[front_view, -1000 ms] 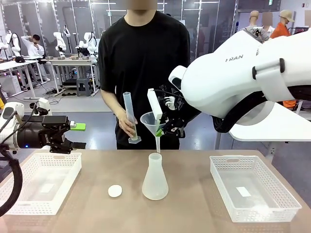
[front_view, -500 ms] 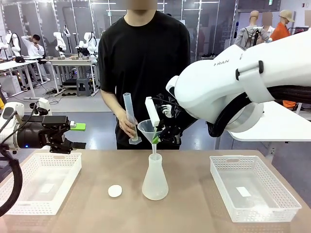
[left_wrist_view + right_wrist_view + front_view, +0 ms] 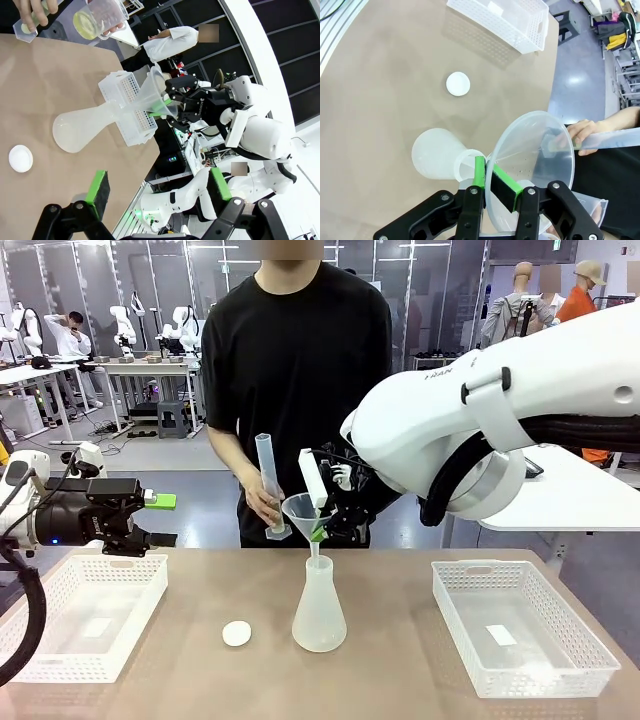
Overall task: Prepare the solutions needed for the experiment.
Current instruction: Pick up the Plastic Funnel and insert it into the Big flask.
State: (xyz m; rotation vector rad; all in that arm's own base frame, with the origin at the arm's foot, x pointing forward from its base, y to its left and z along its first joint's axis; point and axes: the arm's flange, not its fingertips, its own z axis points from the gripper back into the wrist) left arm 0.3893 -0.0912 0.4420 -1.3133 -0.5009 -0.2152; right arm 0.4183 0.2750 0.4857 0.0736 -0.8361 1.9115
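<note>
A translucent white conical flask [image 3: 320,606] [image 3: 82,131] [image 3: 436,153] stands mid-table. I cannot tell whether the solutions lie in its base. My right gripper [image 3: 322,524] [image 3: 492,181] is shut on the rim of a clear funnel [image 3: 306,508] [image 3: 535,152] [image 3: 154,93], whose stem reaches the flask's mouth. Behind it, the person's hand [image 3: 262,504] holds a tall measuring cylinder [image 3: 268,482] [image 3: 612,140] tilted. My left gripper [image 3: 160,520] [image 3: 159,187] hangs open over the left tray, holding nothing.
A white basket tray [image 3: 30,635] sits at the left and another [image 3: 560,665] at the right. A small white cap [image 3: 237,633] [image 3: 457,83] [image 3: 21,158] lies left of the flask. The left wrist view shows a clear cup [image 3: 95,17] holding yellowish liquid.
My right arm has moved left and down with the funnel, bringing its stem to the flask's mouth. The left arm and the person's cylinder have hardly moved.
</note>
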